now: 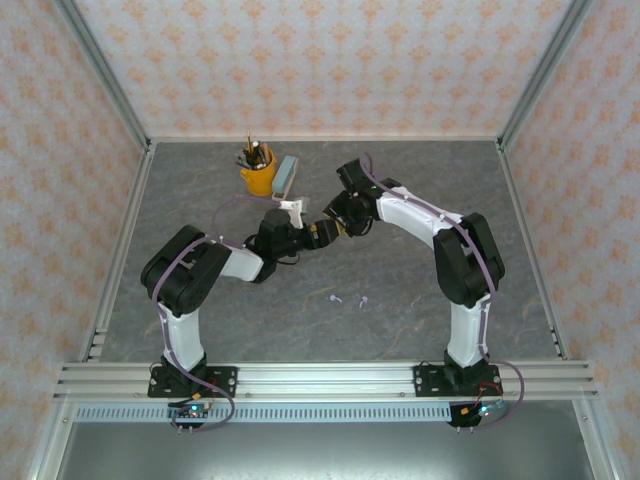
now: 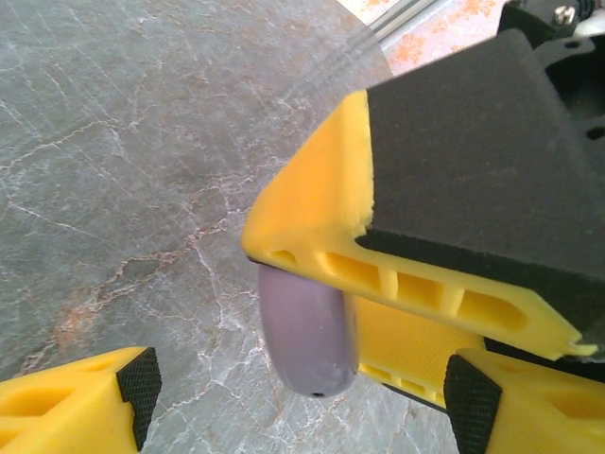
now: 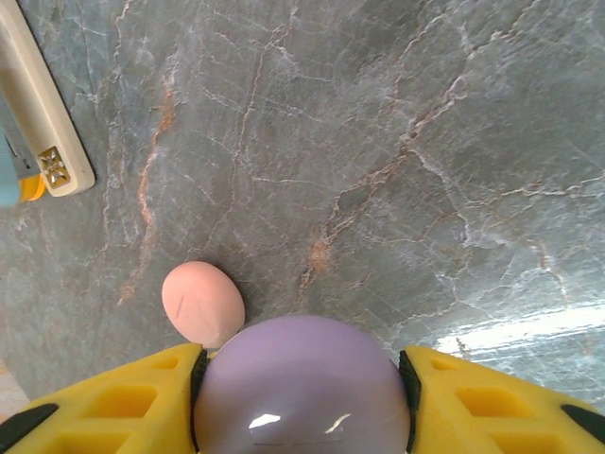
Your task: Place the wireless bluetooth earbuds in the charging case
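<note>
The right pincer (image 3: 301, 364) is clamped on the lilac case (image 3: 302, 392), one yellow finger against each side of its rounded shell. It seems to hold the case just off the bench (image 3: 397, 142), which would let the other arm get at it.

In the left wrist view the left pincer (image 2: 307, 392) stands open. Its two black pads are well apart on either side of the case and touch neither side. That position suggests a two-handed job: one arm steadies the body while the other takes the lid or the free half to open it. The case looks shut, so no earbud can go in yet.

The earbuds (image 1: 337, 298) are not in hand. Two tiny lilac ones lie loose on the bench, near each other and well apart from both pincers, closer to the arm bases. I cannot make out any pink ones.

A pink rounded shell (image 3: 201, 303) rests on the bench just beside the held case, probably a second case waiting its turn. Off to the far side sit a pale blue stapler (image 3: 43, 123) and a yellow cup (image 1: 258, 178) of pencils, both out of the way.

The risk is the smooth dome slipping or twisting between the fingers when the left pincer pulls
</note>
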